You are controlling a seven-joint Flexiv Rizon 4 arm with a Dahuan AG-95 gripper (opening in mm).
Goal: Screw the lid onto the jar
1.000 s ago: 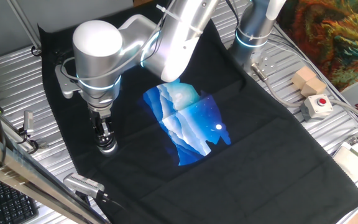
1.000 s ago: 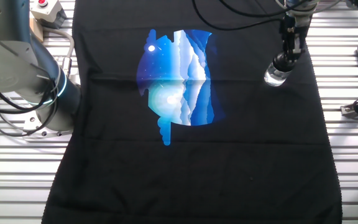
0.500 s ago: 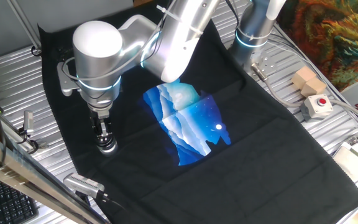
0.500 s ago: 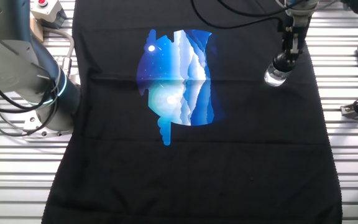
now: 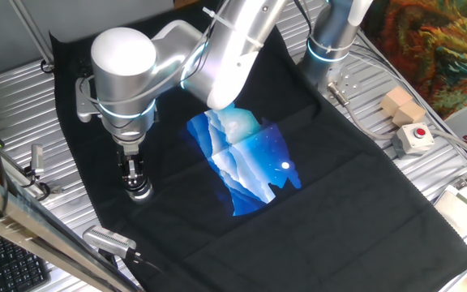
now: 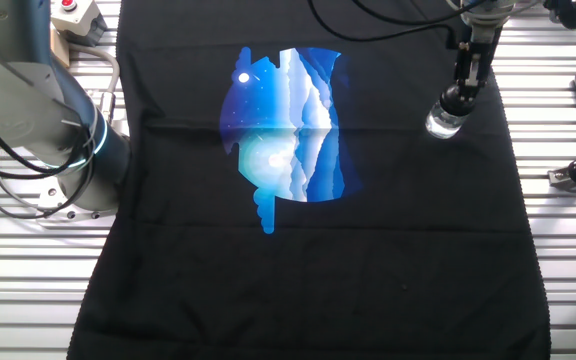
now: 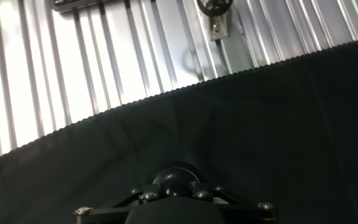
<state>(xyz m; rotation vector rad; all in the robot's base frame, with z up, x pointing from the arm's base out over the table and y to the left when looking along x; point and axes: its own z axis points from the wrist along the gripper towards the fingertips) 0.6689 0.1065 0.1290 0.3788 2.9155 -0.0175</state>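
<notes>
Since a second ago the wrist housing has turned slightly, while the gripper (image 6: pixel 461 92) stays closed on the lid (image 6: pixel 454 100) of the jar (image 6: pixel 444 122). Jar is squat, clear, silvery-shining glass, held above the black cloth (image 6: pixel 368 260) near its edge. Blue printed patch (image 6: pixel 286 125) lies well apart. Red-buttoned box (image 5: pixel 413 137) sits on the ribbed worktop (image 5: pixel 428 268). Nothing obstructs the jar.
</notes>
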